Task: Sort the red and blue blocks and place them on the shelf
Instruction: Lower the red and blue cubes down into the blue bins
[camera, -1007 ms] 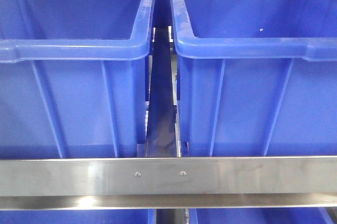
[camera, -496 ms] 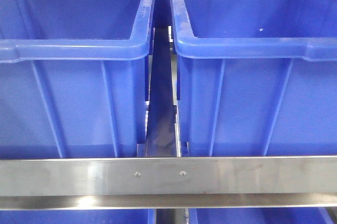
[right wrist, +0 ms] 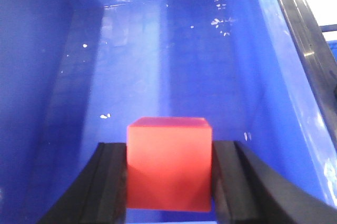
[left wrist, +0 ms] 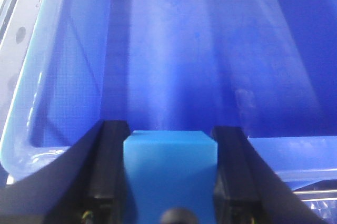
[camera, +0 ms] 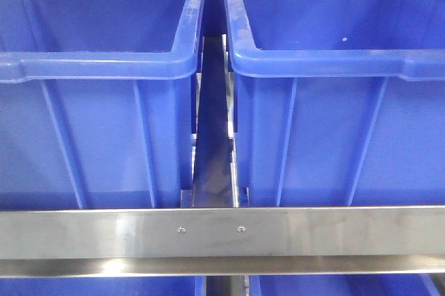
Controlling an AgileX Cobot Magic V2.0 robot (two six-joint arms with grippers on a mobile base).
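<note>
In the left wrist view my left gripper (left wrist: 169, 145) is shut on the sky-blue block (left wrist: 169, 171), held between its black fingers (left wrist: 111, 161) above the inside of a dark-blue bin (left wrist: 174, 50). In the right wrist view my right gripper (right wrist: 169, 166) is shut on the red block (right wrist: 169, 163), hanging over the floor of another dark-blue bin (right wrist: 158, 50). The front view shows the shelf's shiny steel front rail (camera: 222, 232) with two small screws. Neither gripper nor either block shows in the front view.
Two large dark-blue bins stand side by side on the shelf, the left bin (camera: 97, 101) and the right bin (camera: 334, 101), with a narrow gap (camera: 212, 136) between them. More blue bins show below the rail. White specks dot the right bin's floor (right wrist: 218, 21).
</note>
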